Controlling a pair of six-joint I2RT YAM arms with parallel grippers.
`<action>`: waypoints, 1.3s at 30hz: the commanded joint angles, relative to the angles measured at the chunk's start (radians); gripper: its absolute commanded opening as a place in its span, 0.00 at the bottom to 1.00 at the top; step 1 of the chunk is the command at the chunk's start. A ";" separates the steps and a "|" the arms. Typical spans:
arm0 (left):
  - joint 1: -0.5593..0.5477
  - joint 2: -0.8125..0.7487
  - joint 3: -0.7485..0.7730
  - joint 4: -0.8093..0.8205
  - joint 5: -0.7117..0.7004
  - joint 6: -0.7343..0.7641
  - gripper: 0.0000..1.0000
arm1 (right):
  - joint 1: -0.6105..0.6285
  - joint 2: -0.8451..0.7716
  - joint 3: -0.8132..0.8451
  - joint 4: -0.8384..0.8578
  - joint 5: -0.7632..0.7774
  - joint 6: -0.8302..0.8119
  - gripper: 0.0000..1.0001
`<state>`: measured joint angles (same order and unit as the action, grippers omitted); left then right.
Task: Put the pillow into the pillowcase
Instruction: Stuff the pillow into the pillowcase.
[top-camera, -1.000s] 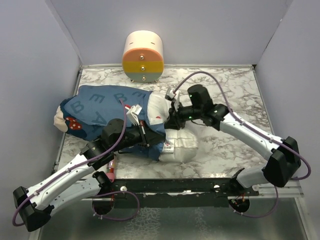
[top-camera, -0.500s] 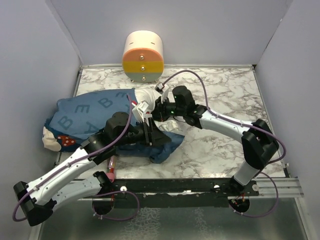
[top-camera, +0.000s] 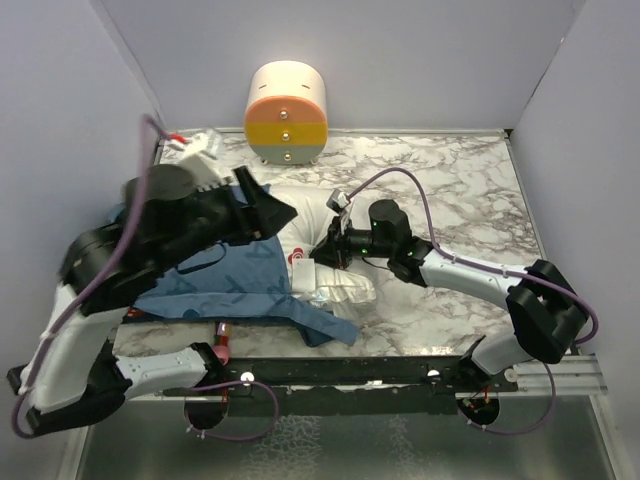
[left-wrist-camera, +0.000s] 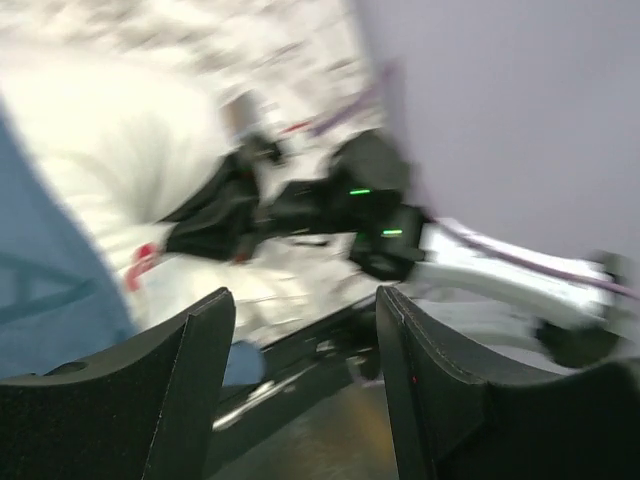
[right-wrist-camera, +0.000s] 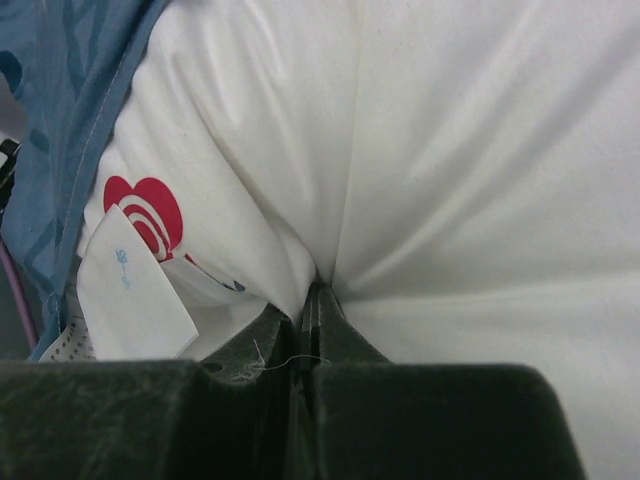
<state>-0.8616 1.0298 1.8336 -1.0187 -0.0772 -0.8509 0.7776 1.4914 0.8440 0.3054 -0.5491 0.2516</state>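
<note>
From above, a big plump white cloth pillow (top-camera: 308, 212) lies on the grey-and-white marble desk (top-camera: 460, 190). Its left part is under the blue cloth pillowcase with lighter blue letters (top-camera: 225, 285), and its right end sticks out. The pillowcase lies spread at the left front of the desk. The left gripper (top-camera: 272, 210) is up high over the pillowcase, close to the camera, and the big left arm (top-camera: 110, 260) hides a lot of the cloth. The right gripper (top-camera: 325, 252) is down low at the pillow's bare end, right on the white cloth. A round cream, orange and yellow drum (top-camera: 287, 112) stands at the back of the desk.

The left wrist view is blurry. The left gripper (left-wrist-camera: 305, 300) is open: its two black fingers (left-wrist-camera: 190, 385) stand apart with nothing between them. Past the gap is the white-and-black right arm (left-wrist-camera: 500, 265) with small green lights. The pillow is at the upper left, with blue cloth at the left edge.

In the right wrist view, the right gripper (right-wrist-camera: 308, 310) is closed tight. It pinches a fold of the pillow, and creases run up from the pinch. A red heart mark (right-wrist-camera: 140, 205) and a white tag (right-wrist-camera: 135, 285) sit on the pillow at the left. The blue pillowcase edge lies over the pillow at the top left.
</note>
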 joint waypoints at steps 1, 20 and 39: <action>-0.001 0.210 -0.040 -0.398 -0.249 0.034 0.61 | 0.005 0.061 -0.026 -0.103 -0.021 0.020 0.02; -0.001 0.295 -0.353 -0.287 -0.353 0.167 0.44 | 0.005 0.030 -0.015 -0.116 -0.019 0.022 0.03; 0.004 0.429 -0.041 0.524 0.118 0.496 0.00 | -0.208 -0.375 0.041 -0.258 0.124 -0.047 0.00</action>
<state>-0.8436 1.4212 1.7424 -0.9474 -0.2192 -0.4141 0.6209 1.2293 0.8520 0.1410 -0.4362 0.2577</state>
